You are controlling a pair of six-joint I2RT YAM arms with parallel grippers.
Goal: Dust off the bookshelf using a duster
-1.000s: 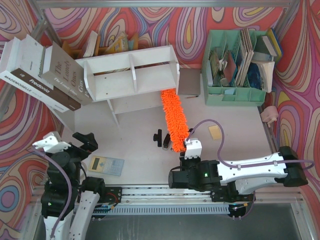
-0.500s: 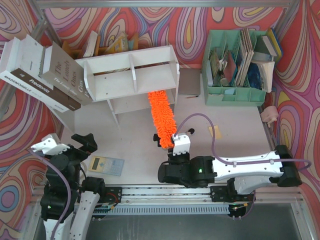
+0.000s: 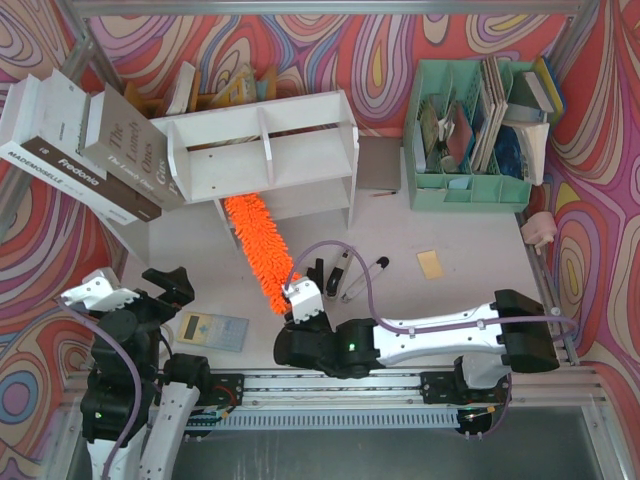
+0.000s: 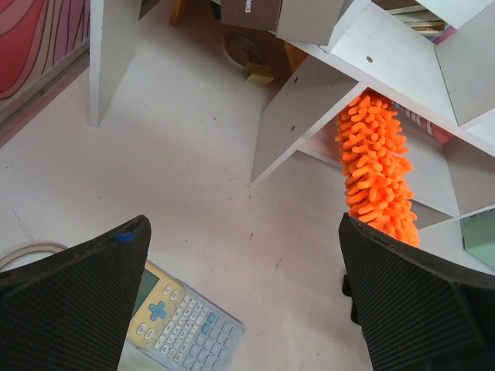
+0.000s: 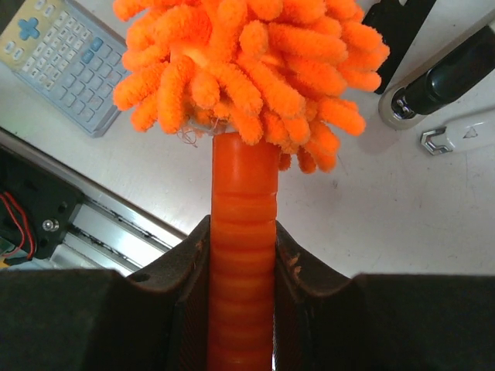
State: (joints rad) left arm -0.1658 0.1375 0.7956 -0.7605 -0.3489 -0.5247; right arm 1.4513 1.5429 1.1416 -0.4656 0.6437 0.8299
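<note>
The right tool (image 5: 242, 247) is clamped on the thin orange handle (image 5: 243, 193) of the duster (image 3: 258, 250). The duster slants from near the middle of the near edge of the table (image 3: 480, 240) up into the left bay of the lower tier of the bookshelf (image 3: 262, 150). The bookshelf sits askew toward the far-left corner. The left tool (image 3: 170, 284) hangs at the near-left corner beside a calculator (image 3: 212, 330), its fingers wide apart with nothing between them.

The grip is at the very end of a long, soft head. If the head drags sideways against an upright, the handle would likely twist or slip between the fingers. The bookshelf looks light, so a firm push could shove it. Large books (image 3: 90, 140) lean at its left end and might then slide down. The right arm lies stretched across the table just beside a marker pen (image 3: 340, 278) and a black clip (image 3: 317, 272). Its purple cable (image 3: 330, 248) loops over them, so a sweep toward the right edge could knock or snag them.

The duster's tip is hidden under the shelf board in both the top and left wrist views. It cannot be told whether the fibres press on a shelf surface or only on the table below. The handle's lower end disappears inside the right tool. The books behind the bookshelf are mostly cut off.
</note>
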